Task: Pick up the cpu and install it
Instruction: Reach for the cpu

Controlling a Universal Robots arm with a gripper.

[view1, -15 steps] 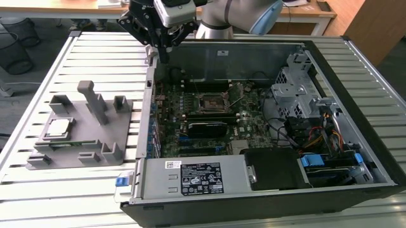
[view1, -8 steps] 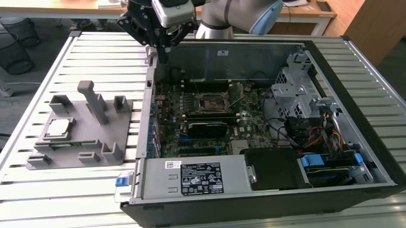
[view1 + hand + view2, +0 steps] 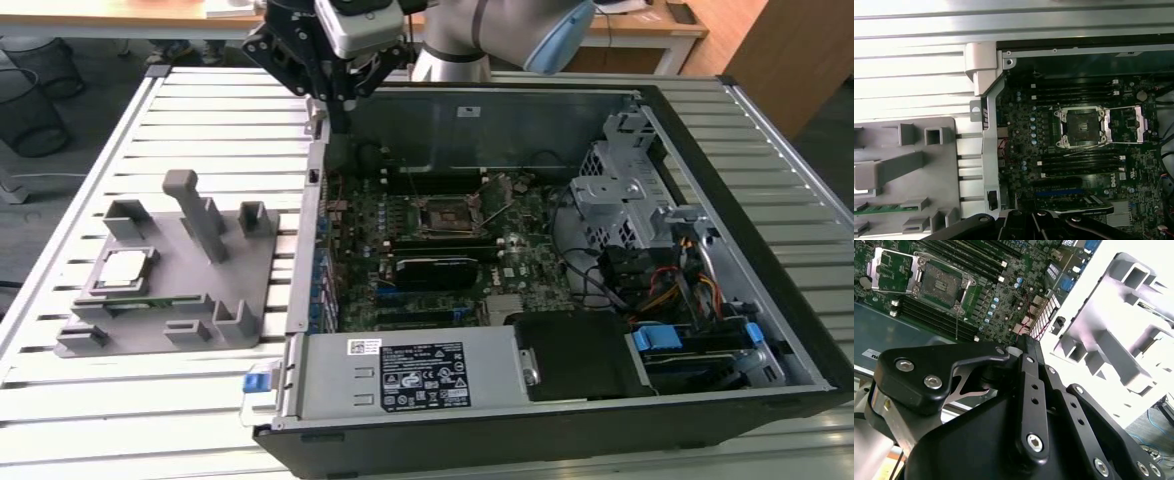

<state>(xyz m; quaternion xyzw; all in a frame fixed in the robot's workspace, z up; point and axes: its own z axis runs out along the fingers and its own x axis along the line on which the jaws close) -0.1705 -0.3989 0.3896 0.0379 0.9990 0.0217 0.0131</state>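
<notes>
While the cpu [image 3: 124,268] lies on the fixture [image 3: 187,305] in the exterior view, the clenched, empty hand [image 3: 342,100] hovers well apart.

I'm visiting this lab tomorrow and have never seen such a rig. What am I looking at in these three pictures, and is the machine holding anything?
This is one robot arm with a black pincer at its end. The exterior view comes from a camera off the arm and looks down on a slatted table. The two wrist views come from cameras that ride on the arm, so the pincer's black links sit in front. On the table stands an open computer case with its green board exposed. The board's socket has its frame flipped open. Beside the case, on the exterior view's left, is a grey fixture. The cpu, a small silver square, lies on it. The pincer hangs above the case's far edge, away from the cpu, so it is not holding it.
</notes>
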